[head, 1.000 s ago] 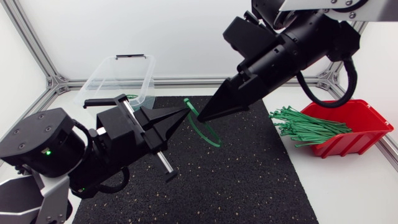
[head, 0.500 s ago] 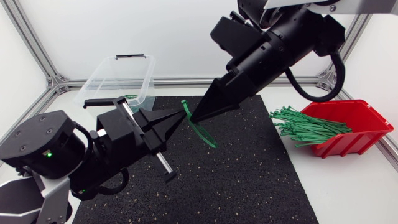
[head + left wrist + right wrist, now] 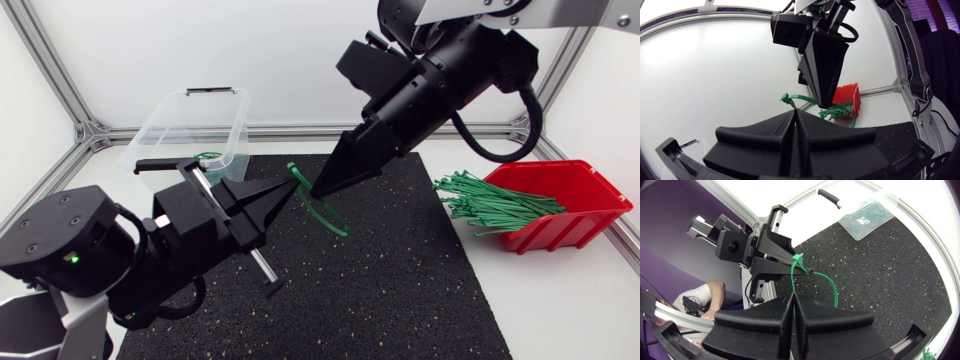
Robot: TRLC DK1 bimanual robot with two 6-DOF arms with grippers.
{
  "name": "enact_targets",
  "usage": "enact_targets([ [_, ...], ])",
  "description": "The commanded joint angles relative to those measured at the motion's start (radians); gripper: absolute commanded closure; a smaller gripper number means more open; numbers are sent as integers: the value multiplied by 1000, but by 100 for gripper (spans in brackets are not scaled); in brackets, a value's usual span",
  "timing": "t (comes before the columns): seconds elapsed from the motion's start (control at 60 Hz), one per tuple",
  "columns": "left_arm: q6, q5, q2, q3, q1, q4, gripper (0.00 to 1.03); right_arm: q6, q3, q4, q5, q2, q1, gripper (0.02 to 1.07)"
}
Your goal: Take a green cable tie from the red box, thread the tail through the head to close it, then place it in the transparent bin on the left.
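Head view: I'm holding one green cable tie (image 3: 326, 216) in mid-air over the back half of the black mat (image 3: 400, 290), shared between both arms. The left gripper (image 3: 299, 186) is pinching it, fingers pressed together on the strap right beside the head. The right gripper (image 3: 316, 191) is angling down from above, fingers likewise clamped on the strap, its tip almost touching the left one. The rest of the tie is hanging in a loop under the right tip. I can't tell whether the tail is through the head yet. My read on handling: light, thin, springy, slick plastic, so it's likely to twist or flick out of a loose grip. Best hold is flat on the strap, close to the head and close to the tail tip. Spare ties (image 3: 490, 200) are lying in the red box (image 3: 592, 190) at the bench's right edge. The transparent bin (image 3: 180, 118) is sitting at the back-left corner.
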Motion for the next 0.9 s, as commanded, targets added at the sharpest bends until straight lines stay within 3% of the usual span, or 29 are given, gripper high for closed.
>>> enact_targets([
  [0.0,33,12,-17,-28,-20,22,100,-12,22,8,4,18,-7,102],
  [0.883,83,9,24,-39,-25,36,100,5,84,-8,49,32,-7,102],
])
